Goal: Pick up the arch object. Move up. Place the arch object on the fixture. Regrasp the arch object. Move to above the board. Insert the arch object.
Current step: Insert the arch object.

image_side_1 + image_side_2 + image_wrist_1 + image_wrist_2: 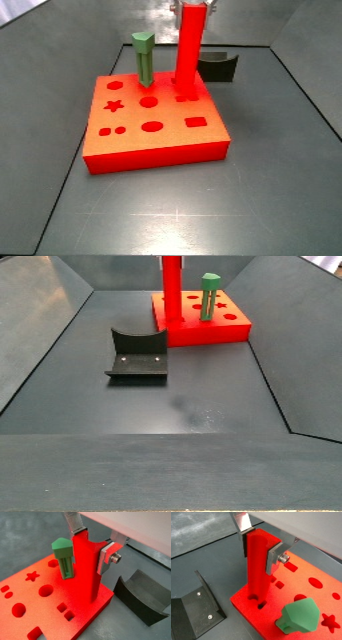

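I see the gripper (92, 548) up near the top of the arch object (85, 567), its silver fingers (107, 557) pinching the bar from two opposite faces. Holding it that high leaves the lower length free, which I judge is what lets the foot go down into the board (40, 607) without the fingers fouling the slab.

The bar stands upright with its lower end at a hole near the board's corner on the fixture's side; in a wrist view (256, 572) the foot looks still above the cut-out, which shows open beside it. I read this as the insertion step, near its start.

The fixture (138, 354) sits on the surface (201, 406) apart from the board, bare, its curved hollow facing up; I take it that its regrasping job is over.

The arch object is a long, bright red bar with a rounded groove down one side, taller than the green post (142, 60) that stands in the board just beside it. Its notched end is at the top, between the fingers. In both side views it rises straight, not tilted (190, 50).
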Motion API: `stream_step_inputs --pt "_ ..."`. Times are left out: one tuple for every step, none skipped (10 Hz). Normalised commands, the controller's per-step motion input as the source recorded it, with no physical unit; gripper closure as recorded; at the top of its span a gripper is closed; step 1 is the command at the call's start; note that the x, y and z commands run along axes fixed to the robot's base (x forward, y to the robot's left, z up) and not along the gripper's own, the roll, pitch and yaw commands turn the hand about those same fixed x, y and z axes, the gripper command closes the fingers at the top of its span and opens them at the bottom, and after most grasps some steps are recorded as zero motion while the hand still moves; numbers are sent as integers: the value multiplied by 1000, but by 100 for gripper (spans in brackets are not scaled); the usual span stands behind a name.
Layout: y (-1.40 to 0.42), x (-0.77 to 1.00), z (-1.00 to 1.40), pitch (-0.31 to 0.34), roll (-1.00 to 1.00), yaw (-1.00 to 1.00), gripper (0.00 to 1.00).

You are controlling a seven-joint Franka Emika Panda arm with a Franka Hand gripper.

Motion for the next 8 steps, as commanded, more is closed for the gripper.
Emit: stream_step_inputs --pt "234 -166 -89 -97 -141 29 100" --pt "237 -106 -103 -93 -149 69 100" --pt "114 -163 -269 -156 -113 89 100" --pt "-9 -197 -389 -209 -90 123 100" --pt "-163 -97 -326 -196 -136 129 100" --pt "-114 -43 -317 -183 -167 163 100" --pt "-97 -26 -311 -181 -189 171 100" --pt "-94 74 -389 -146 -203 209 100"
